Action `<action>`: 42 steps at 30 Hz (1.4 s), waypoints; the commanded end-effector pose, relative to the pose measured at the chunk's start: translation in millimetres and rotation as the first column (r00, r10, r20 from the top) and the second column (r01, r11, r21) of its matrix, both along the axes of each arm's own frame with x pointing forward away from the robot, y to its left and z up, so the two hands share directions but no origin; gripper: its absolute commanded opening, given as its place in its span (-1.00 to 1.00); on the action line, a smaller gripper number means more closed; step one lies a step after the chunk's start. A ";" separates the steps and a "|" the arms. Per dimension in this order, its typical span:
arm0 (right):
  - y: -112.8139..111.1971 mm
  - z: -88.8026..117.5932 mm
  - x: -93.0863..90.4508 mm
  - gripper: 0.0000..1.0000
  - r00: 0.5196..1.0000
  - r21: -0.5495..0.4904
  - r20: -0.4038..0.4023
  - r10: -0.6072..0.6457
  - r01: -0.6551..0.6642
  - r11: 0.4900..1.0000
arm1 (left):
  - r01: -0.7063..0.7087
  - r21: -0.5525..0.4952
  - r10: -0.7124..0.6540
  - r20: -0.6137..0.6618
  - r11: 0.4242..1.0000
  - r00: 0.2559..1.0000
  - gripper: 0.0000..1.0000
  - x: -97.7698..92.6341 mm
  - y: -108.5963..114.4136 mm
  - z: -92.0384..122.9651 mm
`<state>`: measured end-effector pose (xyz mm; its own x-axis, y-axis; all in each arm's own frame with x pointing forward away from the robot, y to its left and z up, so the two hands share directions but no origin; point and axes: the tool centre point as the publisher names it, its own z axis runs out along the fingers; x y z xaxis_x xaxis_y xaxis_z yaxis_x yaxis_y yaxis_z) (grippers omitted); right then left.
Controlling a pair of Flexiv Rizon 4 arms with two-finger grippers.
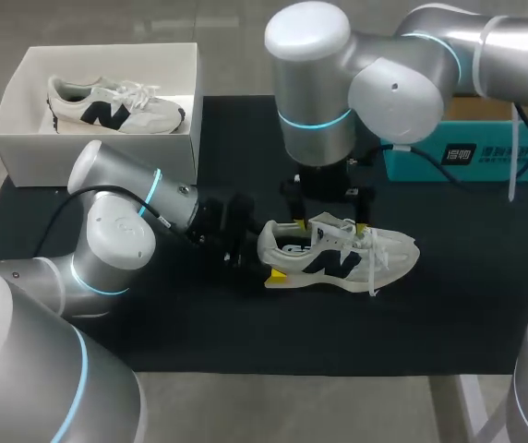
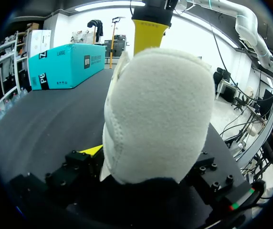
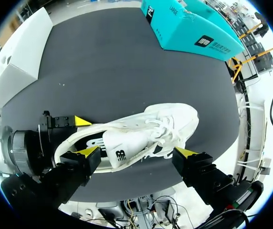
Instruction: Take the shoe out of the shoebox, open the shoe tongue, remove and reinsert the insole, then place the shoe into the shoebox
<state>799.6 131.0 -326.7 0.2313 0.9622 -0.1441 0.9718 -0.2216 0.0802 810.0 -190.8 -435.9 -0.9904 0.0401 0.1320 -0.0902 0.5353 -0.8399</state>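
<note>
Black matting (image 1: 153,332) covered the table (image 1: 338,406), with a white shoebox (image 1: 24,138) at its far left corner and a teal box (image 1: 486,161) far right. Mid-mat stood the shoe (image 1: 338,258), its heel pinched in the left gripper (image 1: 269,251); the right gripper (image 3: 136,153) hung over it, fingers spread wide, gripping nothing.

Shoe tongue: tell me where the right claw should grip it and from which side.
Pinch the tongue at its free top edge, coming straight down from above: it stands raised over the opening of the shoe, laces loose, and the left claw steadies the heel. The right claw hangs open over it.
</note>
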 end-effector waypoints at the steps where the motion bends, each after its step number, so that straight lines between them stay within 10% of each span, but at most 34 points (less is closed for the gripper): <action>1: 0.4 -0.4 0.0 1.00 1.000 0.000 0.001 -0.001 0.001 1.000 | 0.000 0.003 0.000 -0.001 1.000 1.000 -1.00 1.6 -1.3 -2.9; 21: 0.7 -28.5 6.4 1.00 0.989 -0.171 -0.046 0.144 -0.150 0.974 | 0.000 0.003 0.000 -0.001 1.000 1.000 -1.00 1.6 -1.3 -2.9; 22: -1.8 -29.0 5.8 0.91 0.989 -0.178 -0.052 0.138 -0.145 0.973 | 0.000 0.003 0.000 -0.001 1.000 1.000 -1.00 1.6 -1.3 -2.9; 23: -4.0 -28.8 5.2 0.10 0.990 -0.181 -0.054 0.134 -0.142 0.973 | 0.000 0.003 0.000 -0.001 1.000 1.000 -1.00 1.6 -1.3 -2.9; 27: -9.5 -27.3 5.1 -1.00 0.990 -0.191 -0.062 0.127 -0.137 0.972 | 0.000 0.003 0.000 -0.001 1.000 1.000 -1.00 1.6 -1.3 -2.9; 42: -12.9 -13.0 10.7 -1.00 0.993 -0.176 -0.063 0.097 -0.106 0.979 | 0.000 0.003 0.000 -0.001 1.000 1.000 -1.00 1.6 -1.3 -2.9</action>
